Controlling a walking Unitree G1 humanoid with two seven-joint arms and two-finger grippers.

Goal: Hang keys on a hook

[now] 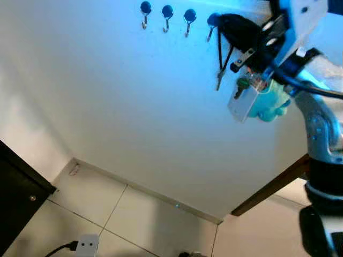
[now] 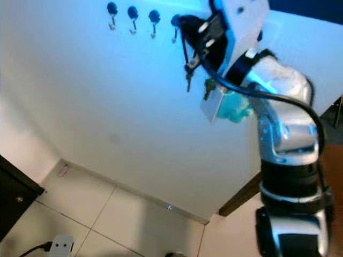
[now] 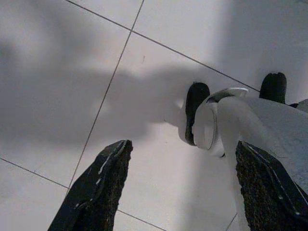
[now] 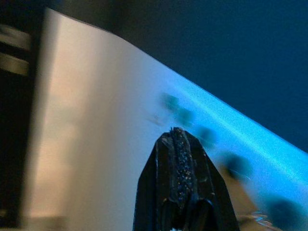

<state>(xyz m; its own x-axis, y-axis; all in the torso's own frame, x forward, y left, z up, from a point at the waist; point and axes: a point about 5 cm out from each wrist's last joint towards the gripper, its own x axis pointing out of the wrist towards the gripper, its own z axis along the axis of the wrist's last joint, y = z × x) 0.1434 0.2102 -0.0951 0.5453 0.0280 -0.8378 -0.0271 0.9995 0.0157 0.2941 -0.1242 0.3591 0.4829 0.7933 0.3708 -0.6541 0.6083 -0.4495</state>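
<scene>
The keys [image 1: 242, 88] are dangling on a black strap below the right gripper [image 1: 236, 29], whose fingers are pinching shut on the strap right beside the fourth hook [image 1: 211, 25] on the white wall [image 1: 134, 107]. The left gripper [image 3: 180, 187] is hanging open over the tiled floor [image 3: 72, 72].
</scene>
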